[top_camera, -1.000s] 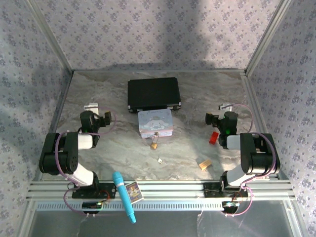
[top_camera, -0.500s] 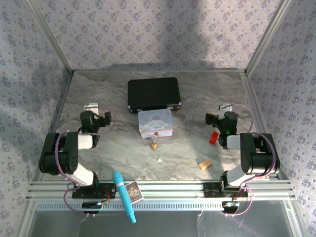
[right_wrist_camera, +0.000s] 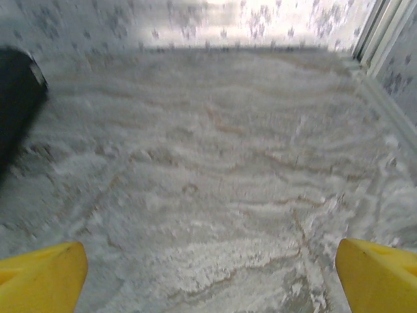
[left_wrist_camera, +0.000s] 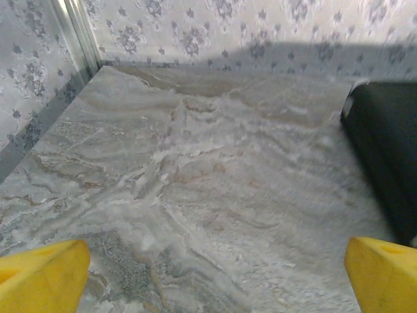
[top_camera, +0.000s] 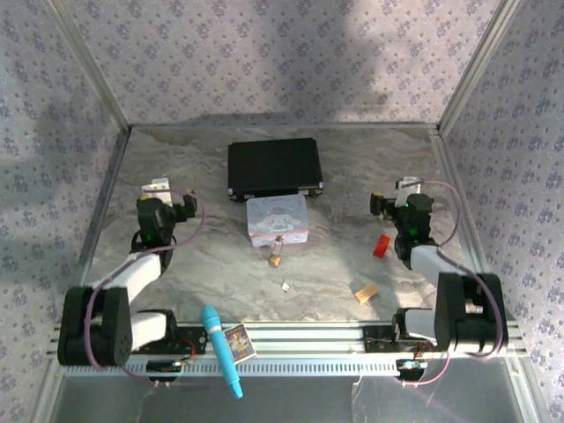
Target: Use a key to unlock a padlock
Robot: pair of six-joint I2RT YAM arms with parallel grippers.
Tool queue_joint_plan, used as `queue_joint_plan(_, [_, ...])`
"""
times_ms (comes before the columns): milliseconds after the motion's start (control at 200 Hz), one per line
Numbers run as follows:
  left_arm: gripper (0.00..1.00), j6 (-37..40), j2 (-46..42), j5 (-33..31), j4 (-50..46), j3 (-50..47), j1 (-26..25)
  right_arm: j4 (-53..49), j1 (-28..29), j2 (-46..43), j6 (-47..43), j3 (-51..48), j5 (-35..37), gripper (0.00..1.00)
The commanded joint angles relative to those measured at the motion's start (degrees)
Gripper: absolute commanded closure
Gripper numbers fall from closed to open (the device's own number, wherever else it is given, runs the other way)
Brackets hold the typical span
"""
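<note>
- the padlock (top_camera: 275, 260), tiny and brass-gold, lies on the marble table (top_camera: 194, 256) between the two grippers. it is well apart from both sets of fingers and nearer the arm bases than they are.
- the key (top_camera: 285, 285), a pale speck, lies near the padlock without touching it, a little further back from the fingers.
- a pastel tin box (top_camera: 277, 219) sits just beyond the padlock, about midway between the two grippers.
- a black case (top_camera: 274, 167) lies just past the tin.
- the left gripper (top_camera: 160, 188) hangs over bare table. in its wrist view the yellow fingers (left_wrist_camera: 42, 277) are spread wide with nothing between them, and the case edge is off to their right.
- the right gripper (top_camera: 405, 185) is also spread wide over bare table, its yellow fingers (right_wrist_camera: 381, 274) holding nothing.
- a small red piece (top_camera: 382, 245) lies behind the right fingers, beside that arm. a tan wooden block (top_camera: 365, 293) lies further back.
- a blue stick (top_camera: 222, 351) and a card (top_camera: 238, 340) rest on the near rail.
</note>
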Motion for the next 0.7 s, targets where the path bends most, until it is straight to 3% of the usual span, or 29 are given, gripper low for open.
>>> queue_joint_plan(0, [0.00, -14.4, -6.4, -0.9, -13.6, 3.5, -0.2, -14.2, 0.0, -6.4, 5.1, 4.1, -2.0, 0.01])
queue_joint_plan(95, [0.00, -25.8, -11.4, 4.5, -22.1, 5.6, -0.1, -25.1, -0.3, -9.5, 15.9, 7.8, 1.1, 0.01])
queue_joint_plan(190, [0.00, -35.7, -14.2, 11.4, -26.2, 5.7, 0.0, -32.5, -0.7, -10.5, 15.7, 11.3, -9.0, 0.01])
queue_joint_plan(245, [0.00, -37.6, -14.7, 17.2, -28.0, 6.2, -0.4, -34.2, 0.1, -10.8, 15.9, 12.0, -15.0, 0.01])
queue_joint_plan(290, [0.00, -38.5, -14.7, 18.3, -32.2, 7.7, -1.8, -36.6, 1.9, -11.0, 16.2, 13.0, -17.4, 0.01])
queue_joint_plan(410, [0.00, -39.6, -13.2, 18.6, -42.4, 11.5, -8.6, -46.4, 10.2, -10.5, 16.9, 17.0, -14.7, 0.01])
queue_joint_plan(575, [0.00, -43.6, -11.3, 17.8, -40.6, 10.5, -22.9, -52.9, 23.8, -10.1, 19.7, 18.7, -9.7, 0.05])
queue_joint_plan(695, [0.00, -46.8, -9.8, 16.5, -40.1, 9.6, -30.1, -53.7, 33.7, -9.5, 24.2, 17.2, -7.4, 0.09])
